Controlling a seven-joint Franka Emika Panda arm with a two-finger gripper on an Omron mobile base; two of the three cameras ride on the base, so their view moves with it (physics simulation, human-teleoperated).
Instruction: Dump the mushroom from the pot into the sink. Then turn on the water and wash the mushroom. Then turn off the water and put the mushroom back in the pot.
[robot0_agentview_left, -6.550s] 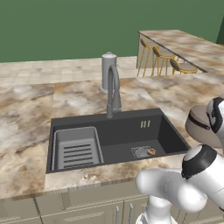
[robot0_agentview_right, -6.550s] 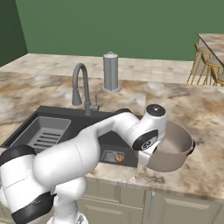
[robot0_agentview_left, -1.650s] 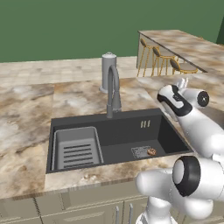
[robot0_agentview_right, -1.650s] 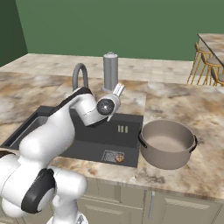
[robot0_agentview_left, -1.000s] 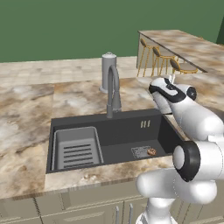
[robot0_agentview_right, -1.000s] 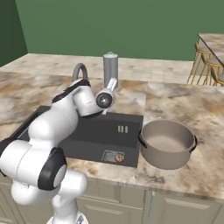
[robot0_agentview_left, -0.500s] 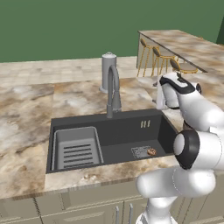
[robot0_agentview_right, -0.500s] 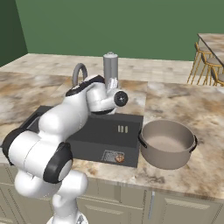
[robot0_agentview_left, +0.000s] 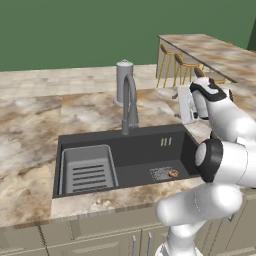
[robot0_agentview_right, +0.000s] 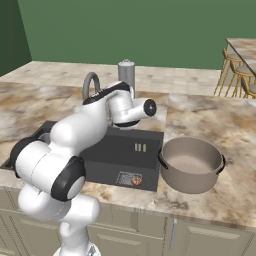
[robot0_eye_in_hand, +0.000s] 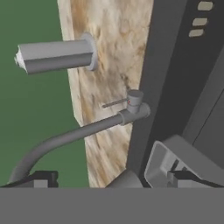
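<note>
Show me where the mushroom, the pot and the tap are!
mushroom (robot0_agentview_left: 173, 173): left base view, its top, beside the drain grate.
pot (robot0_agentview_right: 189, 180): right base view, its front wall.
tap (robot0_agentview_left: 129, 95): left base view, its arched spout.

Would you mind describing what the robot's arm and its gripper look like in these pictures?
The arm is glossy white, built of rounded, bulbous segments joined by dark grey-black bands at the joints. No cables or markings are visible. The gripper ends in two small dark fingertips, blocky in shape, as seen in the hand view.
</note>
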